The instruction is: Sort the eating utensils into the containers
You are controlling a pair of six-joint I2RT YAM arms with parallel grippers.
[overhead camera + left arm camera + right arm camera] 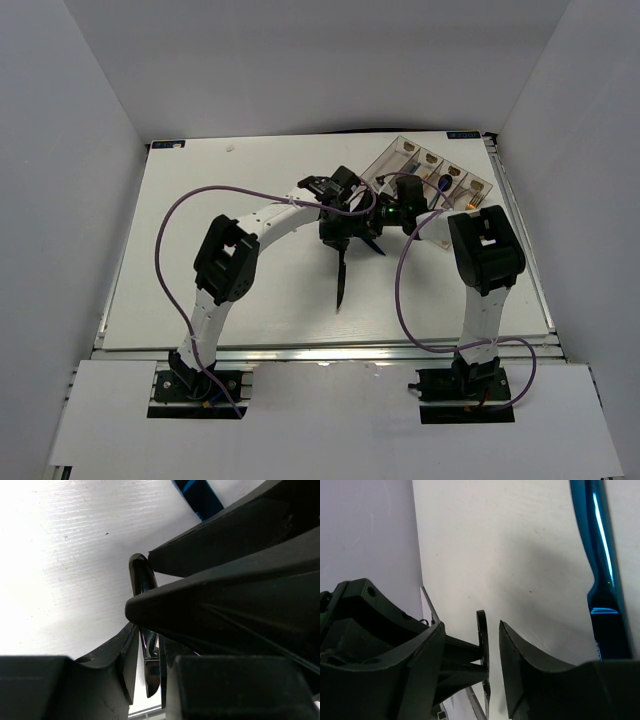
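The black knife (341,280) sits between the jaws of my left gripper (342,236), with its blade pointing toward the near edge. In the left wrist view the knife (141,577) runs down through the narrow gap of the left gripper (146,690). My right gripper (368,222) is open, and its fingers (225,610) straddle the knife's handle end. In the right wrist view the knife (482,635) shows edge-on between the jaws of the right gripper (471,625), clear of the right finger. The blue knife (375,246) lies on the table beside them and shows in both wrist views (197,495) (600,570).
The clear tray (400,150) lies at the back right, just behind both grippers, with several gold and dark utensils in its compartments. The right arm's purple cable (402,300) loops over the table. White walls enclose the table.
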